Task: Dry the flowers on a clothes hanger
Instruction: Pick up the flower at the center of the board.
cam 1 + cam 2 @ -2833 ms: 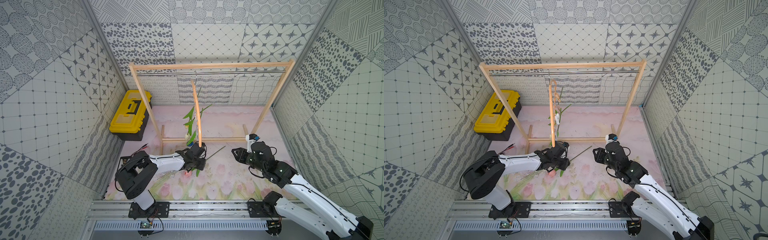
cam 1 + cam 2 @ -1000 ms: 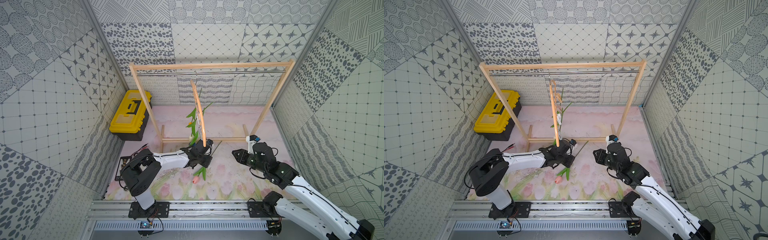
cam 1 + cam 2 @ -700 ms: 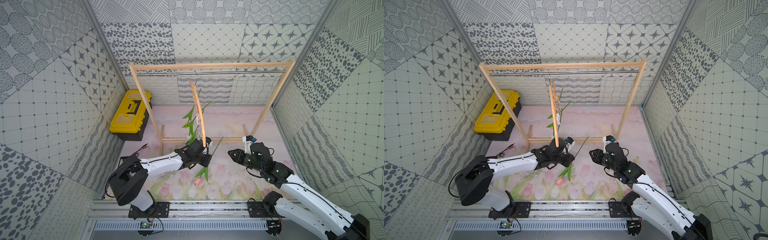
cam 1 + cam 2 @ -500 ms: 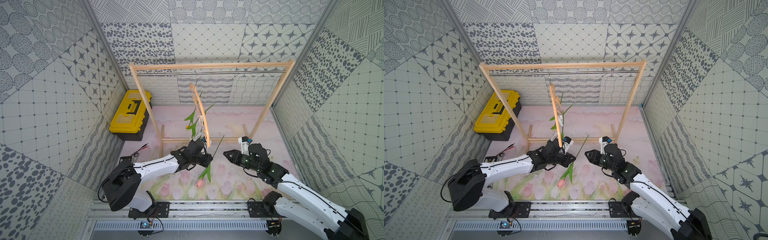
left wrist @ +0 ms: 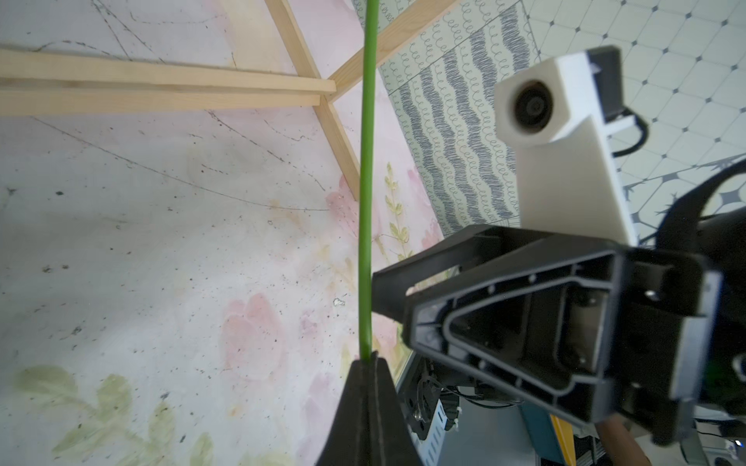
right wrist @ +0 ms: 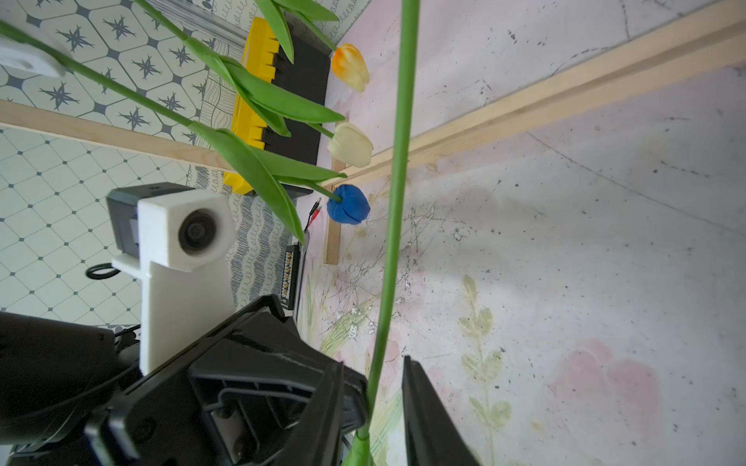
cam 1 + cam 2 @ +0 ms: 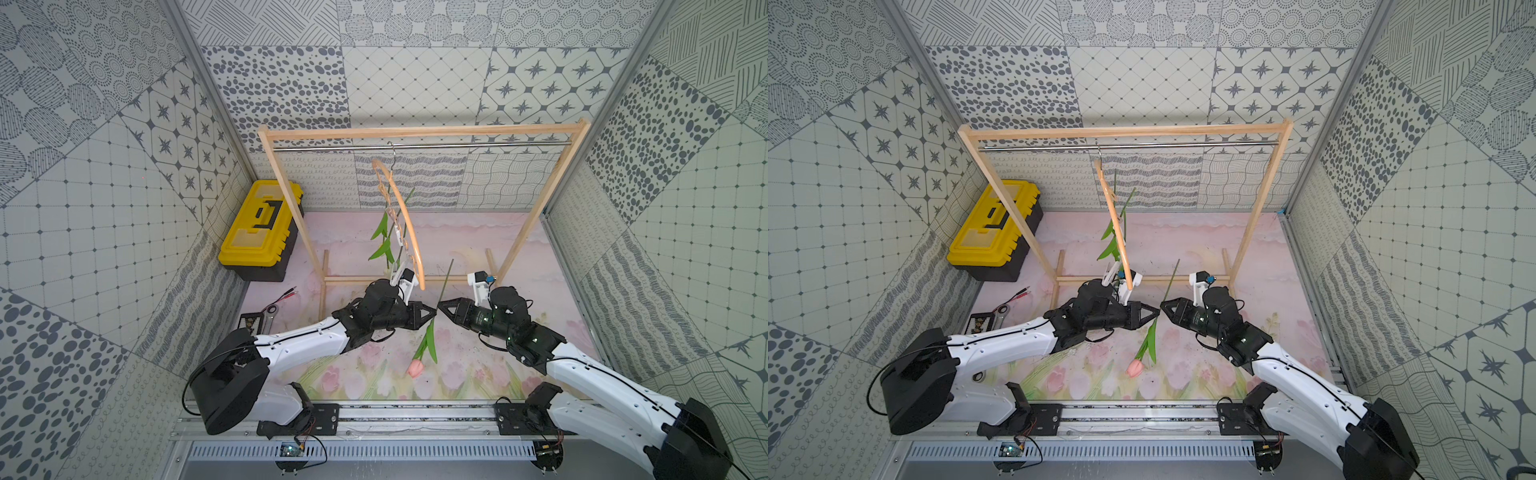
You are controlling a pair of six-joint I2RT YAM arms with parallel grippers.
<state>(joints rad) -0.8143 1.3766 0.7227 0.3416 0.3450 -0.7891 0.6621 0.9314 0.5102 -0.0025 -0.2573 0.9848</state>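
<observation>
Handoff setup: left gripper (image 7: 434, 309) clamped on pink tulip (image 7: 427, 340) stem, head hanging down. The right gripper (image 7: 441, 305) has jaws apart just beside the stem, likely to regrasp. Clothes hanger (image 7: 409, 232) hangs on rod (image 7: 457, 145), carrying three other flowers (image 6: 351, 145).

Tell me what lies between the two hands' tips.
The green stem of the pink tulip, pinched in the left hand, with the right hand just beside it; both top views show it.
</observation>
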